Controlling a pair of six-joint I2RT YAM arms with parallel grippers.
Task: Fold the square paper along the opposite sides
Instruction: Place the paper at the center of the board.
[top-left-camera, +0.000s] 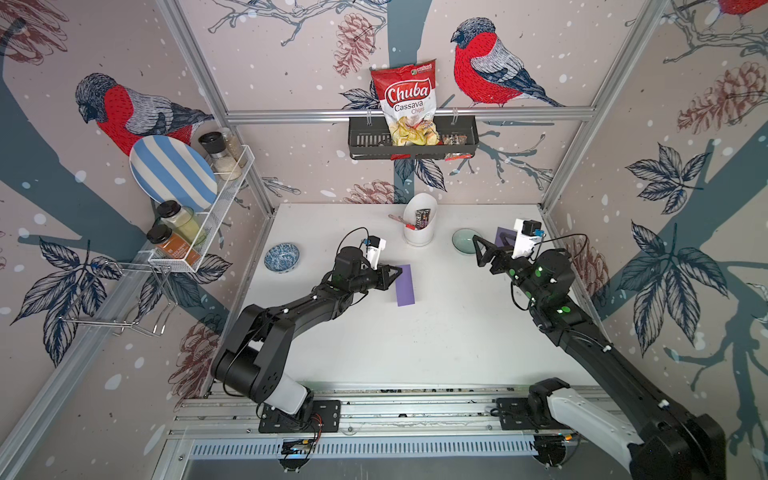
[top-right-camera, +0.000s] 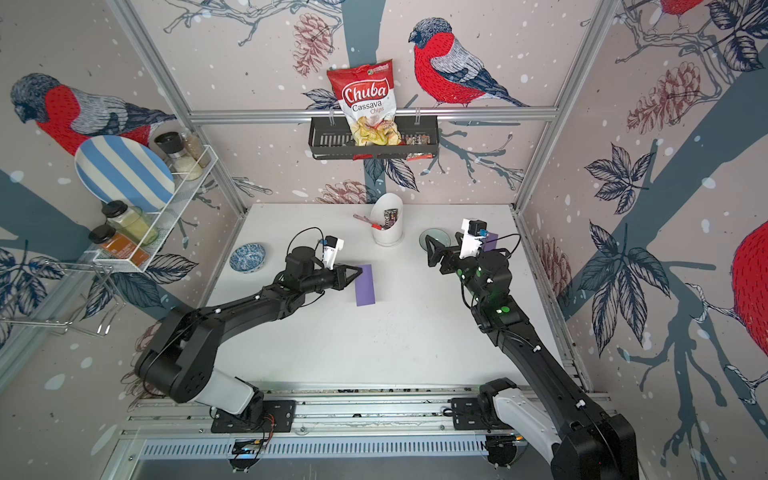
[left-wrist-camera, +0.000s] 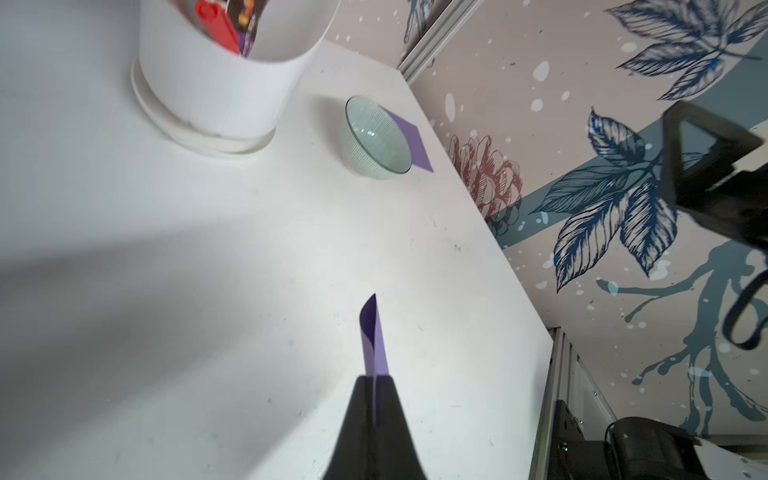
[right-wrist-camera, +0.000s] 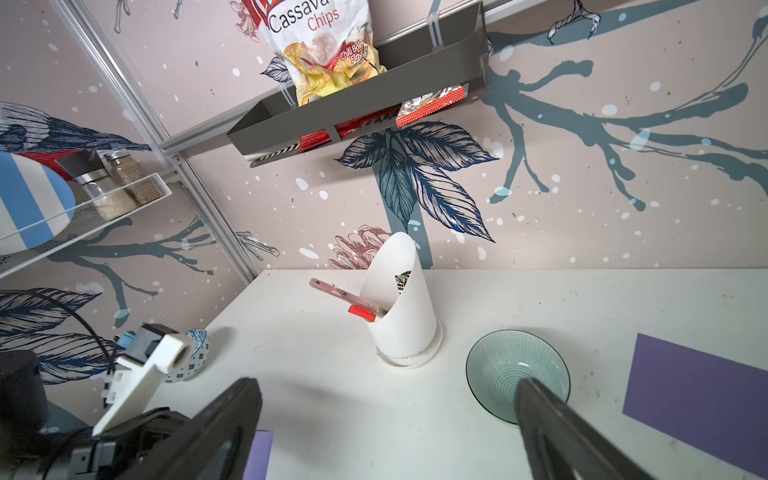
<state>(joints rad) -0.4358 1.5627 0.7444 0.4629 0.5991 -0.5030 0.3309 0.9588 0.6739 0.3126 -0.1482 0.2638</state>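
Purple square paper sheet (top-left-camera: 405, 286), doubled into a strip | middle of bench (top-left-camera: 436, 340) | left hand (top-left-camera: 397, 270) clenched on its edge | right hand (top-left-camera: 478, 249) released, well apart | edges to be kept flush while crease is pressed

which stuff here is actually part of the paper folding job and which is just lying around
In the job:
- purple paper, folded over, pinched in the shut left gripper
- right gripper, open and empty

Lying about:
- second purple sheet, untouched
- glass bowl
- blue patterned bowl
- white holder
- chips bag
- striped plate
- spice jars
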